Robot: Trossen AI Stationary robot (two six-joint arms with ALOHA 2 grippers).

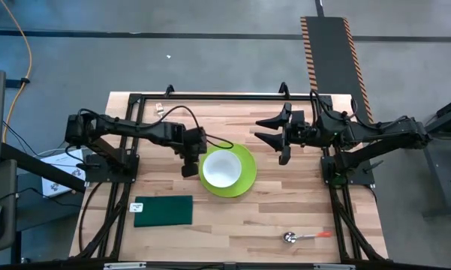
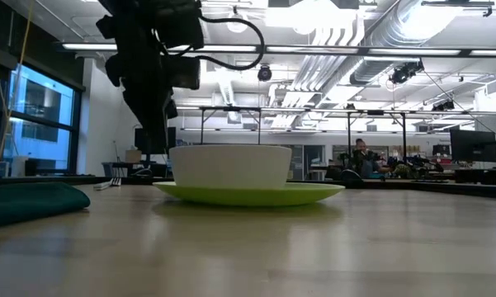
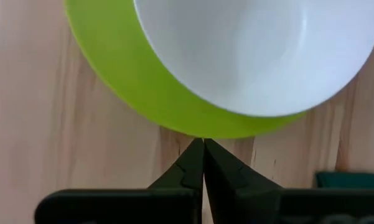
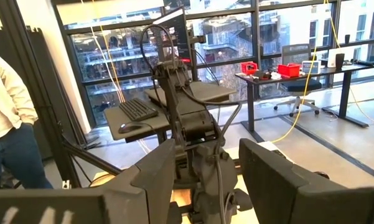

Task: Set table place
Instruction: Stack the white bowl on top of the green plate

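My left gripper (image 1: 189, 169) sits low at the green plate's (image 1: 244, 178) left edge, fingers pressed together; from my left wrist the tips (image 3: 203, 146) meet right at the plate's rim, and I cannot tell whether they pinch that rim or have merely shut beside it. The white bowl (image 1: 221, 167) rests in the plate, near the middle of the table (image 1: 233, 221); the green cloth (image 1: 163, 211) lies toward the front left, the spoon (image 1: 304, 237) toward the front right, both well apart from the plate.

I judge the step to be shifting the plate with its bowl into place. To do it well I should confirm the hold before I pull; if the rim is truly nipped, I slide it flat along the wood rather than lift, since a grip on one edge would tip the plate and let the bowl skate; slow and level, wrist held straight. If the tips closed on nothing, I reopen and come in lower, one finger under the rim.

My right gripper (image 1: 280, 133) waits raised just right of the table's middle, jaws part open and empty.
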